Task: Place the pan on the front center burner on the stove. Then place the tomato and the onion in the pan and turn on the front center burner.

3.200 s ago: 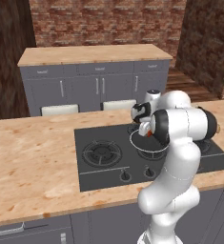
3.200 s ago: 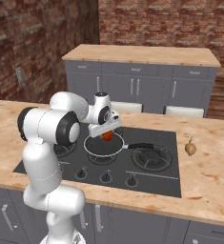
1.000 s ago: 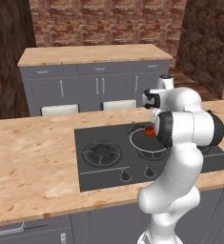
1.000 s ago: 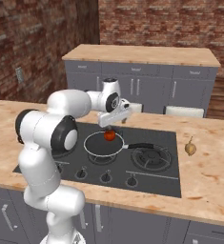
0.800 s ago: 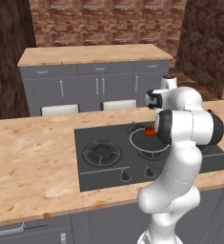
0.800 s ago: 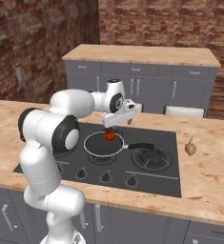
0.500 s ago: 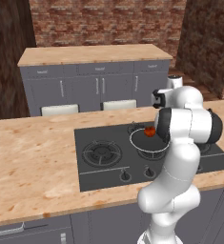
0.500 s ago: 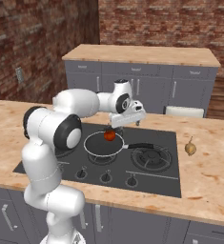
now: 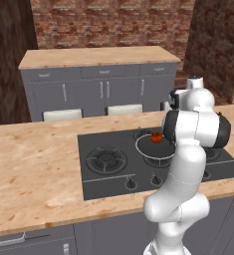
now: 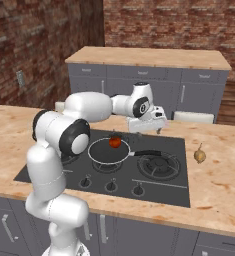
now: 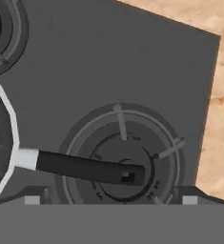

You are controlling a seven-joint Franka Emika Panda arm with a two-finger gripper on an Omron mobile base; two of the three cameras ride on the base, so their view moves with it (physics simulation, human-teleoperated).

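From the left base view we're seeing the pan (image 9: 156, 148) sitting on the stove (image 9: 108, 172) right of centre, with the tomato (image 9: 157, 137) inside it. Our own arm is blocking most of the pan's right side here, plus the burners behind it.

In the right base view, the gripper (image 10: 148, 131) is hovering mid-frame above the pan's handle (image 10: 146, 153), jaws spread wide and holding nothing. The tomato is resting near the pan's far rim. The onion (image 10: 200, 155) is lying on the wooden counter (image 10: 219, 175) at the right, just beside the stove. The knobs (image 10: 110, 186) are running along the stove's front edge.

The hand view is looking down on the black handle lying across a burner (image 11: 124, 152) at lower centre, with the pan rim at the left edge.
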